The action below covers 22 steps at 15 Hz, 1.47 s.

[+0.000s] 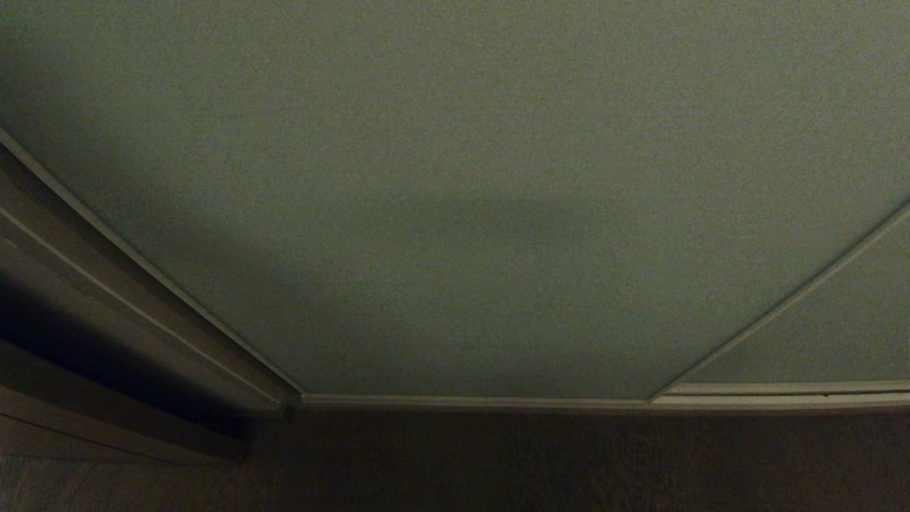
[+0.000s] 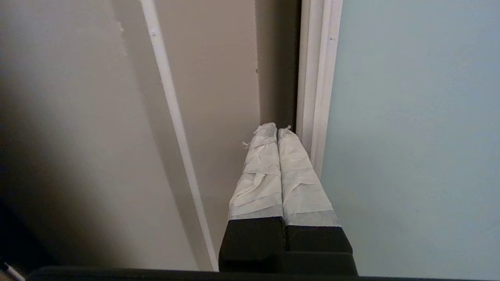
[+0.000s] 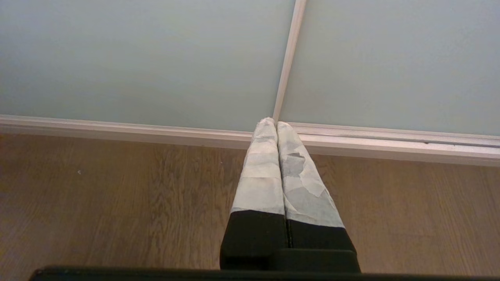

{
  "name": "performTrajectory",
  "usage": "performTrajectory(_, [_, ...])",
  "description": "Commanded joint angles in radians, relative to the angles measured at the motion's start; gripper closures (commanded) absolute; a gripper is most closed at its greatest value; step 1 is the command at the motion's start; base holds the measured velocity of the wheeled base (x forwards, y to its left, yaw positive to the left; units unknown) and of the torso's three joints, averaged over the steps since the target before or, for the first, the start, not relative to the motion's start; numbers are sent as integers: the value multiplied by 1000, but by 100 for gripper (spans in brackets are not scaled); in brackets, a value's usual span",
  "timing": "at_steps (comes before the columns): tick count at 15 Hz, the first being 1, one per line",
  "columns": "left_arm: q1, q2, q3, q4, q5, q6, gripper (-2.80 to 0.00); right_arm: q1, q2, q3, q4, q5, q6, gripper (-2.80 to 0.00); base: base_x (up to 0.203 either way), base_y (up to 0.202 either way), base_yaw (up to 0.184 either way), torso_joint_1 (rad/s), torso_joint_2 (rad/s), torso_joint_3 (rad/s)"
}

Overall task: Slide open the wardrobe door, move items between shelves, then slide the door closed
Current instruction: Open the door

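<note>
The left gripper point(image 2: 276, 130), jaws pressed together (empty), sat mid-frame, perhaps touching the silvery frame edge of the pale grey-green sliding wardrobe door point(image 2: 410, 136); right gripper point(image 3: 275, 123) likewise closed.

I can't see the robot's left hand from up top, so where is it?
In the left wrist view, the left gripper, fingers shut, sits beside the sliding wardrobe door edge.

A brown wood-grain plank floor point(image 3: 117, 203) fills the right wrist view from three round to nine o'clock. In the head view, a dark brown wooden frame point(image 1: 106, 306) slants at eight o'clock, dim and shadowed. A plain beige wall panel point(image 2: 70, 117) shows beside a thin white strip point(image 2: 172, 117).
</note>
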State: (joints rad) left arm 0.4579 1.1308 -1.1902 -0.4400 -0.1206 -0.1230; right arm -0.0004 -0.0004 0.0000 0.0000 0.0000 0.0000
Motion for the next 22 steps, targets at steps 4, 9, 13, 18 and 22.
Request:
performTrajectory(4, [-2, 16, -8, 20, -66, -1, 0, 0, 0, 0, 0, 0, 0, 0, 0, 0, 0, 0, 0, 0])
performTrajectory(9, [-18, 14, -11, 26, -140, 2, 0, -1, 0, 0, 0, 0, 0, 0, 0, 0, 0, 0, 0, 0])
performTrajectory(13, [-44, 0, -12, 40, -203, 22, 0, 0, 0, 0, 0, 0, 0, 0, 0, 0, 0, 0, 0, 0])
performTrajectory(18, [-86, -120, -10, 133, -271, 27, 0, -1, 0, 0, 0, 0, 0, 0, 0, 0, 0, 0, 0, 0])
performTrajectory(22, [-85, -237, -6, 243, -260, 21, 0, 0, 0, 0, 0, 0, 0, 0, 0, 0, 0, 0, 0, 0])
